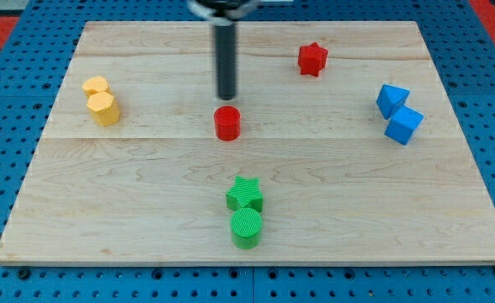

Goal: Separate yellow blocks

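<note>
Two yellow blocks sit touching at the view's left: a smaller yellow block [96, 85] above and a yellow hexagonal block [103, 108] just below it. My tip [226, 97] stands near the board's middle top, just above a red cylinder [227, 123] and well to the right of the yellow blocks. The rod rises straight up out of the view's top.
A red star [312, 59] lies at the upper right. Two blue blocks [392, 100] [404, 124] touch at the right. A green star [245, 194] and green cylinder [247, 227] touch near the bottom. The wooden board [146, 210] ends in a blue pegboard surround.
</note>
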Robot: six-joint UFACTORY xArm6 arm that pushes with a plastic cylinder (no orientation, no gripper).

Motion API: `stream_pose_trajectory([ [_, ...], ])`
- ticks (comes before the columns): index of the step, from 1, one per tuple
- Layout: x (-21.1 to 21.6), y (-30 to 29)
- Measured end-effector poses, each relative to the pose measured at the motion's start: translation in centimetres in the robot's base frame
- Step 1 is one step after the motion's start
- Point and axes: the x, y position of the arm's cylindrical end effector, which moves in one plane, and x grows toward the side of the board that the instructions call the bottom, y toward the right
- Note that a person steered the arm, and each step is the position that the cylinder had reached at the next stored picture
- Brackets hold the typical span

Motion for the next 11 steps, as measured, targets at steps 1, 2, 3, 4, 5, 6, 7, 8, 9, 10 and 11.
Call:
stream_pose_trajectory([
  [1,0.8,-6.6],
  [2,5.5,-10.4],
  [3,5.6,-17.7],
  [4,5.5,-21.2],
  [5,2.2,-20.6],
  [6,0.6,-13.6],
  [7,-1.8,-9.9],
  [8,-3.8,-9.4],
  [9,-0.9,-9.9],
  [10,-2.2,-15.8],
  [11,-4.0,-19.3],
])
